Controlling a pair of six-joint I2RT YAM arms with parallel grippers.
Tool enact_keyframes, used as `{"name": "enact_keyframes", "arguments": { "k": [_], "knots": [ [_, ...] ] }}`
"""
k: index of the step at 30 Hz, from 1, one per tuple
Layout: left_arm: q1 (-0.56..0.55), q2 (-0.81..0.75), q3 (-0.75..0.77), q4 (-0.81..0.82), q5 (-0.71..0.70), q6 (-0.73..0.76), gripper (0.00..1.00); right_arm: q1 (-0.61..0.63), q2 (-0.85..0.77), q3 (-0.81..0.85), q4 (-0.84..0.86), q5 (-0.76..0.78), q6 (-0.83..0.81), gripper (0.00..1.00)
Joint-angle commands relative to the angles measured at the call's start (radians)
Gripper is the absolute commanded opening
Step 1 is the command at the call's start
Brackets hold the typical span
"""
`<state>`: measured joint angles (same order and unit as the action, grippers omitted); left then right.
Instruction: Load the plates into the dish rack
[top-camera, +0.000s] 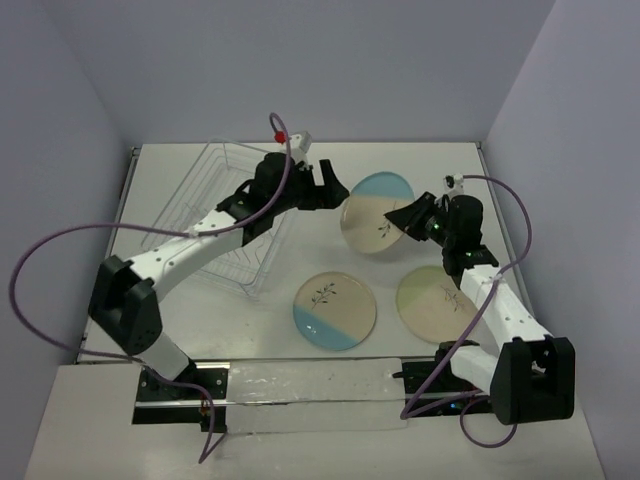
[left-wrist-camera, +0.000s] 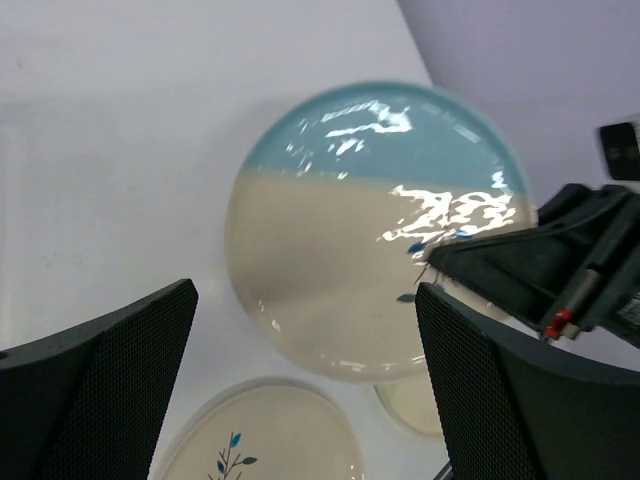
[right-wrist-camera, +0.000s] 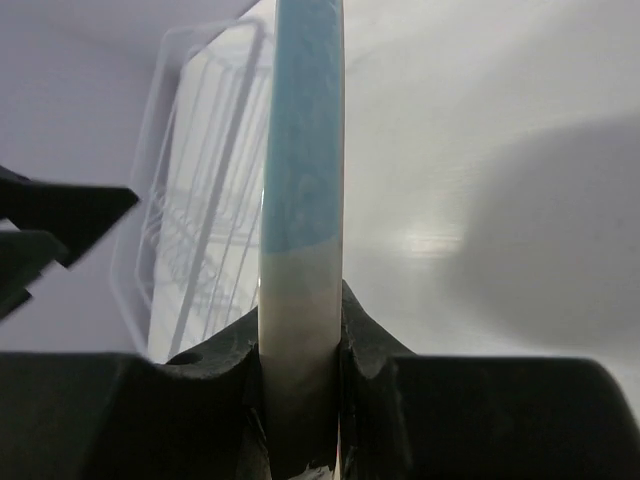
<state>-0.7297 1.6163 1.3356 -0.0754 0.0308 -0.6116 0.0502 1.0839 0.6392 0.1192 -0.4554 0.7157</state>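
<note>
Clamped between the black pads of my right gripper (right-wrist-camera: 300, 345) is the rim of the held plate (right-wrist-camera: 300, 150): glossy, round and flat, light blue over cream, tilted up off the tabletop (top-camera: 430, 165). My left gripper (left-wrist-camera: 305, 375) faces it, mesh-textured fingers spread wide and touching nothing. Under my left arm sits the dish rack (top-camera: 200, 180), thin silvery wire with flared sides. Nearer my bases the blue-segment plate (top-camera: 335, 310) and the green-segment plate (top-camera: 440, 300) lie flat, apart. The tabletop is matte white and the walls (top-camera: 350, 60) are pale lilac-grey.
</note>
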Motion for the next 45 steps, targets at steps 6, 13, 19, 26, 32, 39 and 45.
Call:
{"name": "enact_keyframes", "arguments": {
  "k": [6, 13, 19, 26, 32, 39, 45],
  "knots": [
    [0.137, -0.222, -0.262, 0.25, 0.363, 0.072, 0.99, 0.008, -0.092, 0.054, 0.381, -0.453, 0.156, 0.0],
    [0.147, -0.201, -0.302, 0.384, 0.69, 0.097, 0.99, 0.008, -0.1, 0.066, 0.533, -0.555, 0.27, 0.0],
    [0.147, -0.174, -0.311, 0.446, 0.833, 0.096, 0.9, 0.01, -0.061, 0.06, 0.594, -0.572, 0.316, 0.0],
    [0.145, -0.162, -0.32, 0.527, 0.902, 0.036, 0.27, 0.014, 0.038, 0.048, 0.851, -0.614, 0.474, 0.0],
    [0.145, -0.161, -0.305, 0.548, 0.881, 0.015, 0.0, 0.034, 0.133, 0.054, 0.971, -0.644, 0.538, 0.0],
    [0.152, -0.248, -0.329, 0.527, 0.73, 0.034, 0.0, 0.031, 0.096, 0.135, 0.496, -0.533, 0.208, 0.29],
    [0.156, -0.372, -0.356, 0.495, 0.647, 0.063, 0.0, 0.03, 0.067, 0.226, 0.198, -0.379, -0.016, 0.64]
  ]
}}
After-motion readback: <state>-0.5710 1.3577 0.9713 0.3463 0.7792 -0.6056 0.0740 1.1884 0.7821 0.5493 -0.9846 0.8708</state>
